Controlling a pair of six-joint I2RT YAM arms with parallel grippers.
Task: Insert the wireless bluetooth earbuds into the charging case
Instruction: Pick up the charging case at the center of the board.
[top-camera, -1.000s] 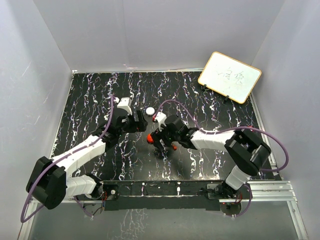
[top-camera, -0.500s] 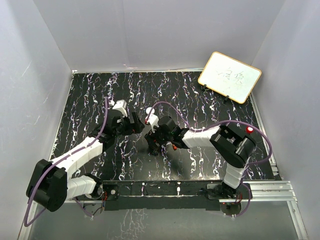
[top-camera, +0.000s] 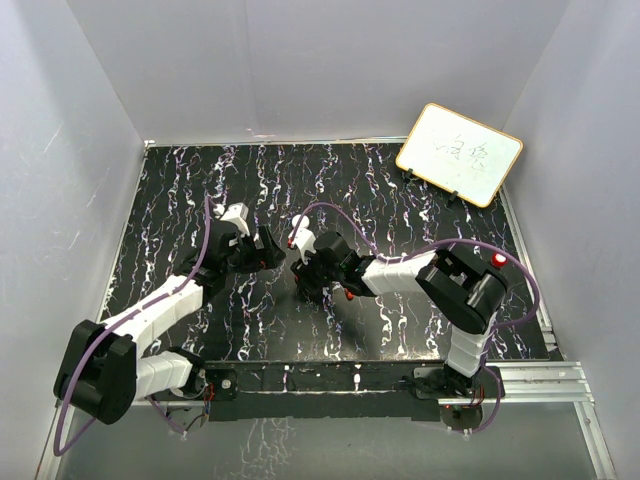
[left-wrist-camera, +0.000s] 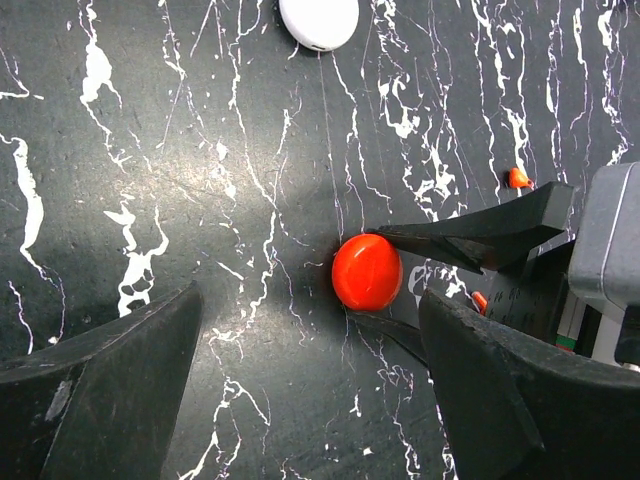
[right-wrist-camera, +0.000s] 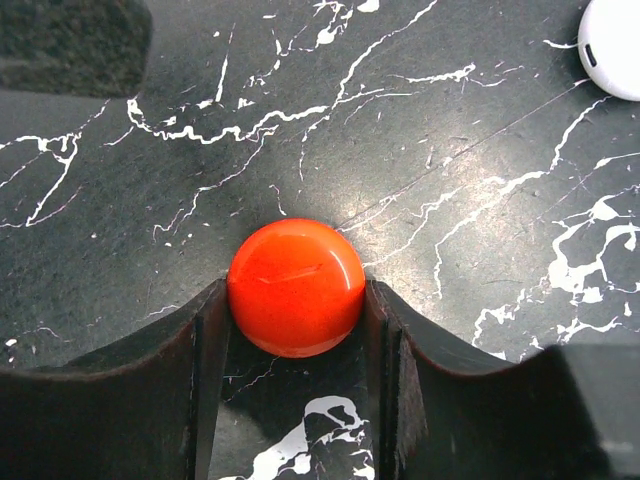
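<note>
Left arm has stayed near mid-table as the right arm reached in. Mid-table, the right gripper (right-wrist-camera: 296, 300) pinches the red round charging case (left-wrist-camera: 367, 271) between both fingers. 2 tiny red earbuds (left-wrist-camera: 518, 178) lie loose just behind those fingers, toward the right edge, so the right gripper likely blocks the left gripper (left-wrist-camera: 310, 325), which gapes empty facing the case. A white puck (left-wrist-camera: 318, 20) sits apart toward the far edge.

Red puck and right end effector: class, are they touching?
Touching. The right wrist view shows the red puck clamped by the right end effector, fingers flush against both its sides.
</note>
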